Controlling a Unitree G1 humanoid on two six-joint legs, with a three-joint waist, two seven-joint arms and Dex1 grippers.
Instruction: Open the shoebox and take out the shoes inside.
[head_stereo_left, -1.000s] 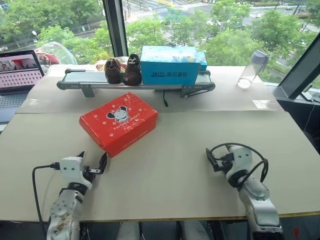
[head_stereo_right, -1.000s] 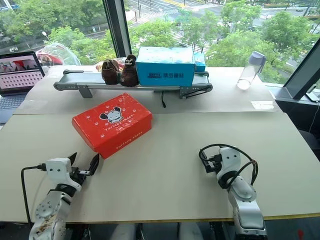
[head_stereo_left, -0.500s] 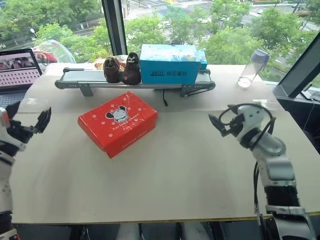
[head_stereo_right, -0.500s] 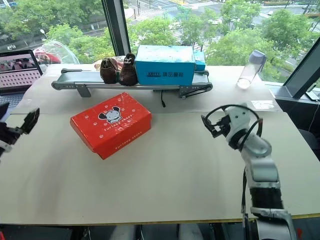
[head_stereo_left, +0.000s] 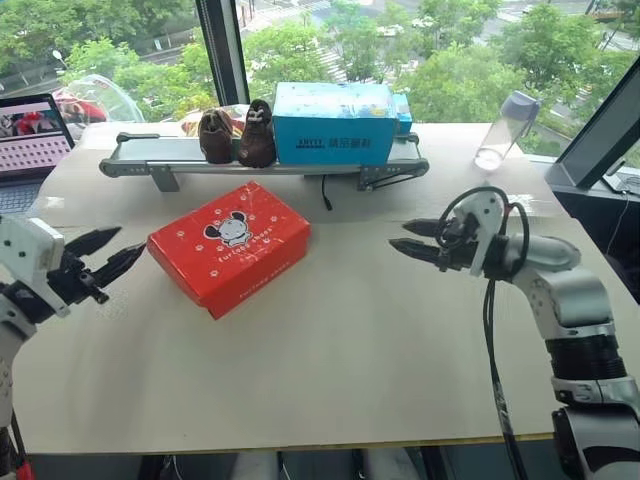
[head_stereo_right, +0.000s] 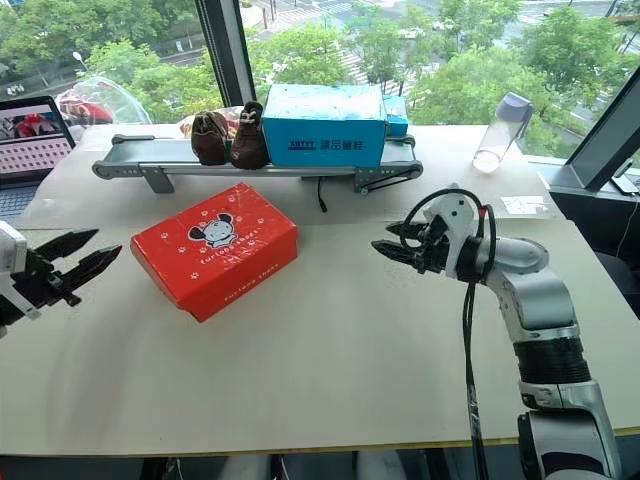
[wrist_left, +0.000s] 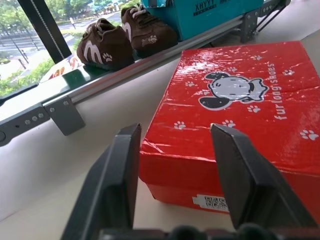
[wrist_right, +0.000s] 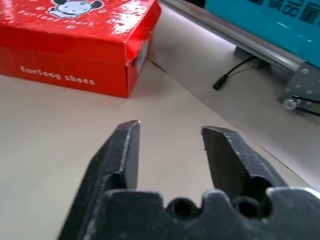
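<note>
The red shoebox (head_stereo_left: 230, 245) lies on the table with its lid down, the white mouse logo facing up. The shoes are hidden inside it. My left gripper (head_stereo_left: 132, 242) hovers just left of the box, level and aimed at its left end, open with nothing between its fingers. The left wrist view has the shoebox (wrist_left: 240, 100) close ahead of the left gripper (wrist_left: 175, 131). My right gripper (head_stereo_left: 398, 237) hangs above the table to the right of the box, pointing at it, open and empty. In the right wrist view the shoebox (wrist_right: 75, 35) sits beyond the right gripper (wrist_right: 171, 129).
Behind the box a small conveyor (head_stereo_left: 150, 155) carries dark brown fuzzy shoes (head_stereo_left: 238, 135) and a blue box (head_stereo_left: 335, 122); its cable (head_stereo_left: 325, 195) trails onto the table. A laptop (head_stereo_left: 35, 130) stands far left, a clear bottle (head_stereo_left: 500, 130) at the back right.
Both arms rose from near the table's front edge and turned inward, so each gripper now points at the box from its side. Their fingers stand closer together than before.
</note>
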